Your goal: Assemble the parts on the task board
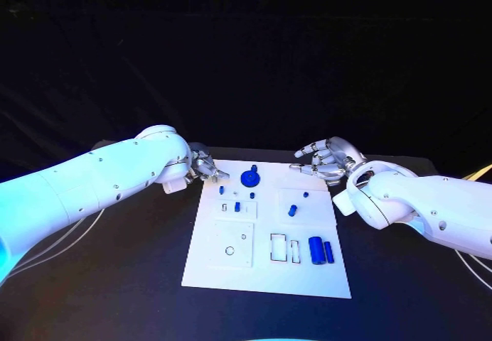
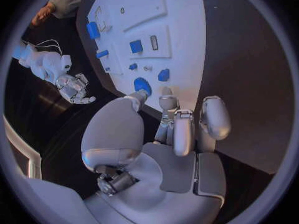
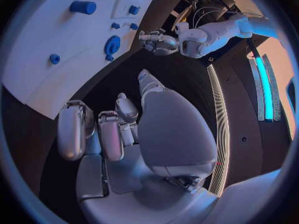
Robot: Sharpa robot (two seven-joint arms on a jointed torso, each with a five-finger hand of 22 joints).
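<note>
Both hands, left hand and right hand, are hovering empty, fingers apart, at the task board's eleven and one o'clock, letting you reach parts.

Blue parts dot the white board, clustered toward its far edge. Black table lies bare on both sides.

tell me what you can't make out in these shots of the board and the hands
- Left hand, head view: its own arm covers most of it, so how its fingers lie is unclear there.
- Small parts on the task board, head view: too small to tell their shapes.
- Task board's near end, right wrist view: cut off by the circle's rim.
</note>
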